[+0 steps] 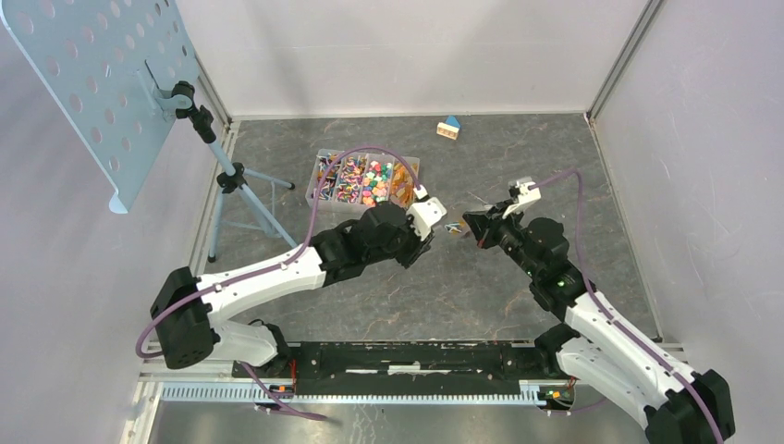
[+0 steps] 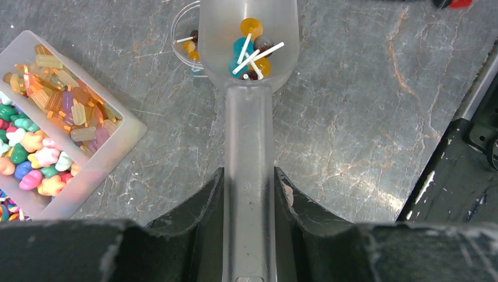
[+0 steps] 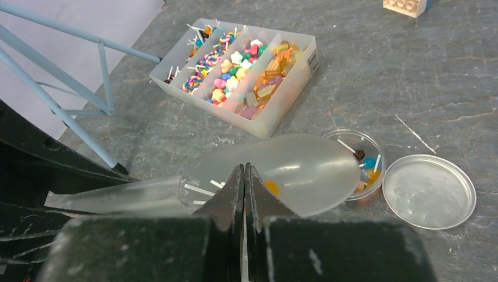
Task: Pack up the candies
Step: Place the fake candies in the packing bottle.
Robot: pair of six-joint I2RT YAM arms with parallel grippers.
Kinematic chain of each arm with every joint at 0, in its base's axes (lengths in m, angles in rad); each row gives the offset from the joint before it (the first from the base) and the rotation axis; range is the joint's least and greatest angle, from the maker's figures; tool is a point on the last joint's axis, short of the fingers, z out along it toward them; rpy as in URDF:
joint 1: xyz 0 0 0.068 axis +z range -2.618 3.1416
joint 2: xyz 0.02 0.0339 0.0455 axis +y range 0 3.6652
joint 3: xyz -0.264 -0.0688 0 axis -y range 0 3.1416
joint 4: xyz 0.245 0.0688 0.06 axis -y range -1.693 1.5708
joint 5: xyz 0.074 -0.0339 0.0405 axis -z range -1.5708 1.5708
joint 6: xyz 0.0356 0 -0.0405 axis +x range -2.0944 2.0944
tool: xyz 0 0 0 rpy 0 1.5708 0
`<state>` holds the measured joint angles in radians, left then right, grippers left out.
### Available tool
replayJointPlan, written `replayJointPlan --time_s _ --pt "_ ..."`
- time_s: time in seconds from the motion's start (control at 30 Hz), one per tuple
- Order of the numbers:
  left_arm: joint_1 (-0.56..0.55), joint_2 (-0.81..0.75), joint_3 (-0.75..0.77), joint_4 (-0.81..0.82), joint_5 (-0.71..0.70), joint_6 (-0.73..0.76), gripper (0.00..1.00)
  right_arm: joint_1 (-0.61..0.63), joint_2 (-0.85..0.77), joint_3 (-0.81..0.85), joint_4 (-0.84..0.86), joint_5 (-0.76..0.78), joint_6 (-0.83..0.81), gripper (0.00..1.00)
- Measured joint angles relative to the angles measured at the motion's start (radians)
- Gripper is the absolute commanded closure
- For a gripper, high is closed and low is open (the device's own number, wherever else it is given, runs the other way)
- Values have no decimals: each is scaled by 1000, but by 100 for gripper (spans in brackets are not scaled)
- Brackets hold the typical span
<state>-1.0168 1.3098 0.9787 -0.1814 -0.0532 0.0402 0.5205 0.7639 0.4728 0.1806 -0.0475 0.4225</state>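
Note:
My left gripper (image 2: 249, 176) is shut on the handle of a translucent plastic scoop (image 2: 249, 117). Its bowl holds several small lollipop candies (image 2: 251, 50) in orange, teal and dark colours. The bowl hangs over a small round clear dish (image 2: 183, 26) that also holds a few candies (image 3: 369, 170). My right gripper (image 3: 245, 171) is shut and empty, just above and beside the scoop's bowl (image 3: 293, 170). A clear divided tray (image 3: 282, 111) with many mixed-colour candies stands behind, also in the top view (image 1: 365, 180). The two grippers, left (image 1: 433, 222) and right (image 1: 473, 225), meet at mid-table.
A round clear lid (image 3: 428, 191) lies right of the dish. A blue-roofed toy house (image 1: 448, 128) sits at the back. A blue stand (image 1: 231, 176) with a perforated panel (image 1: 102, 83) stands at the left. Walls enclose the table.

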Motion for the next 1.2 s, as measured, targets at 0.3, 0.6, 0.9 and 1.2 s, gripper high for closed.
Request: replayJointPlan --time_s 0.3,0.6,0.9,1.2 --pt "9 100 85 -13 -15 0 98 0 119 -39 95 -4 -2 100" --pt "55 154 113 -55 -8 -5 98 0 236 -71 208 14 -6 100" --pt "101 206 142 -71 31 -16 98 0 364 -72 301 25 -6 100" --pt "114 269 202 -80 38 -16 98 -5 451 -71 356 33 -10 100"
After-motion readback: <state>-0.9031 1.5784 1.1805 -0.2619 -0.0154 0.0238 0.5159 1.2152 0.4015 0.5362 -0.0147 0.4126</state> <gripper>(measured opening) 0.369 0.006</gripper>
